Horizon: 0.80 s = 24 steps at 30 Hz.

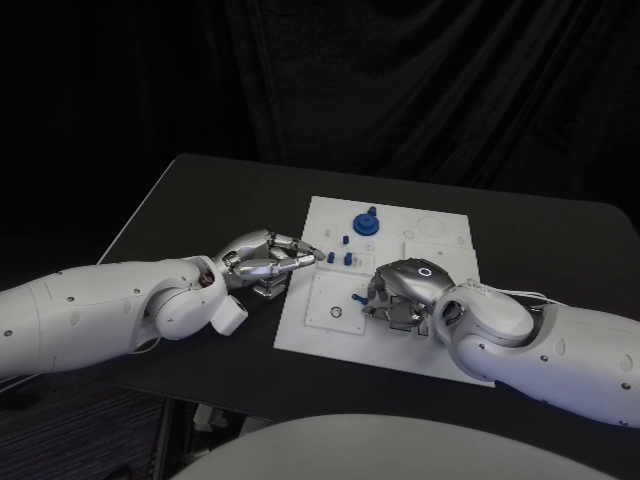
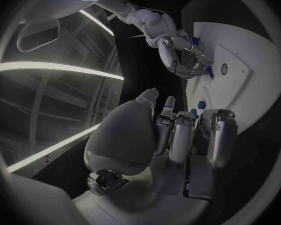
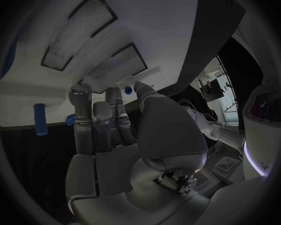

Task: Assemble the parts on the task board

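Note:
The white task board (image 1: 407, 345) lies in the middle of the black table. A large round blue part (image 1: 366, 222) stands near its far edge, with small blue pegs (image 1: 352, 258) in front of it. My left hand (image 1: 270, 262) sits at the board's left edge with its fingers (image 2: 178, 135) curled in. A small blue part (image 2: 201, 104) shows just past the fingertips, and I see nothing held. My right hand (image 1: 404, 295) is over the board's middle, fingers (image 3: 93, 120) bent and half curled under the palm. A blue peg (image 3: 40, 119) lies beside them, apart from the fingers.
The board (image 2: 240, 85) has shallow rectangular recesses (image 3: 112, 65) and round holes (image 1: 335, 313). Black table (image 1: 205, 200) lies bare to the left and behind the board. A dark curtain hangs behind the table.

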Motion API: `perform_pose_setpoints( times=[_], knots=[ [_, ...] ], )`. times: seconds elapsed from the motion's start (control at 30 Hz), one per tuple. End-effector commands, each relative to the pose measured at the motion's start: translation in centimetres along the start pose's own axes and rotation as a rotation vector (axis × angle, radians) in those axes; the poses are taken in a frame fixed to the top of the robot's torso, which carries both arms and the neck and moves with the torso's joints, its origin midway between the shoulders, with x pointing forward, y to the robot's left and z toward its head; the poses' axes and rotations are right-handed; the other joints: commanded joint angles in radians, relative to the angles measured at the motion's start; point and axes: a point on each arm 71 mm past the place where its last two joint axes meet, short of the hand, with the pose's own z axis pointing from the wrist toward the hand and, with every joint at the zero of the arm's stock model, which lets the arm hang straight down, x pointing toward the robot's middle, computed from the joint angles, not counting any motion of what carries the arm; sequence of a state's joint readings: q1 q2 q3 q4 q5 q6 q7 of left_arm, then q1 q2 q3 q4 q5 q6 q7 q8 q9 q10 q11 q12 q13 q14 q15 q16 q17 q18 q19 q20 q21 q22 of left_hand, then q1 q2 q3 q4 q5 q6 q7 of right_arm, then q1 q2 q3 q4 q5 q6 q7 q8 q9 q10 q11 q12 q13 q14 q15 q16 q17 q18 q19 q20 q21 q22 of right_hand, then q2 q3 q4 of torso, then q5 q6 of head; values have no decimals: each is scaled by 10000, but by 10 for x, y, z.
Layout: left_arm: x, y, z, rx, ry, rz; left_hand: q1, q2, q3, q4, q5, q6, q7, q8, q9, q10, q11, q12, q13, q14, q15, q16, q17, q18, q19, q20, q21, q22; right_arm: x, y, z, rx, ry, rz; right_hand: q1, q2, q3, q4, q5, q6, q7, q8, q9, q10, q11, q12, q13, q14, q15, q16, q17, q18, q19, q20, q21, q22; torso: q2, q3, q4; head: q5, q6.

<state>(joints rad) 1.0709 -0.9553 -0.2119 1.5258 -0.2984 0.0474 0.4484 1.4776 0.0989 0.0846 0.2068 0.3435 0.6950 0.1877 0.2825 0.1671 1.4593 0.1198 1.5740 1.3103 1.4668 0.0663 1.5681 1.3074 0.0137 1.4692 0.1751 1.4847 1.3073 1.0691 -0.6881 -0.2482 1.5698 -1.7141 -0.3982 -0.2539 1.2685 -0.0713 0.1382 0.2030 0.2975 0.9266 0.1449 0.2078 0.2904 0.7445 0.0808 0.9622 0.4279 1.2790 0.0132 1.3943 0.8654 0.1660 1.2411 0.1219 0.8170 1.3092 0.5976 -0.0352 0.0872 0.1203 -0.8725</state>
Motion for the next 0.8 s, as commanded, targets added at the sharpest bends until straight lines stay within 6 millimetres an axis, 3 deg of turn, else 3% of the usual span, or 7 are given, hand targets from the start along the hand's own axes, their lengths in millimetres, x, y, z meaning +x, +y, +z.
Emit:
perform_pose_setpoints(
  times=[0.03,0.3,0.6,0.8],
  knots=[
    [2,0,0,40,98,-139,114,-19,31,-16,69,32,55,13,-17,1115,-16,-32,2605,1040,26,27,2634,170,-2,50,-31,2190,-2,-1,-1,219,-368,-130,98,-48,-53,-128,-6,-176,7,199,182,-137,23,134,95,-102,32,8,-43,-166,-104,-9,-79,635,-1,-8,0,-3,-1],
    [2,1,0,19,103,-148,113,-25,34,-15,76,24,60,6,-33,1115,-12,-32,2605,1040,27,27,2634,175,-18,50,-45,2183,-3,0,-2,245,-527,-206,81,-41,-204,-272,-8,-512,20,672,556,-325,38,402,275,-169,50,16,-103,-151,-167,17,-121,620,-3,-5,-2,11,-1],
    [2,1,-1,-8,101,-154,107,-28,33,-10,73,23,63,3,-40,1115,-10,-32,2605,1040,28,27,2634,179,-32,51,-58,2177,-4,1,-3,256,-632,-196,118,12,-235,-352,26,-680,5,957,765,-390,25,550,363,-195,42,20,-136,-139,-197,16,-153,608,-7,-5,-11,31,-1],
    [1,1,-1,-22,104,-160,107,-28,33,-10,73,23,63,3,-40,1115,-10,-32,2605,1040,28,27,2634,179,-32,51,-58,2177,-3,3,-5,168,-665,-134,81,91,-188,-326,506,-935,24,1107,847,-462,36,611,394,-245,50,10,-205,-132,-234,21,-192,596,7,-1,1,12,-1]
  ],
)
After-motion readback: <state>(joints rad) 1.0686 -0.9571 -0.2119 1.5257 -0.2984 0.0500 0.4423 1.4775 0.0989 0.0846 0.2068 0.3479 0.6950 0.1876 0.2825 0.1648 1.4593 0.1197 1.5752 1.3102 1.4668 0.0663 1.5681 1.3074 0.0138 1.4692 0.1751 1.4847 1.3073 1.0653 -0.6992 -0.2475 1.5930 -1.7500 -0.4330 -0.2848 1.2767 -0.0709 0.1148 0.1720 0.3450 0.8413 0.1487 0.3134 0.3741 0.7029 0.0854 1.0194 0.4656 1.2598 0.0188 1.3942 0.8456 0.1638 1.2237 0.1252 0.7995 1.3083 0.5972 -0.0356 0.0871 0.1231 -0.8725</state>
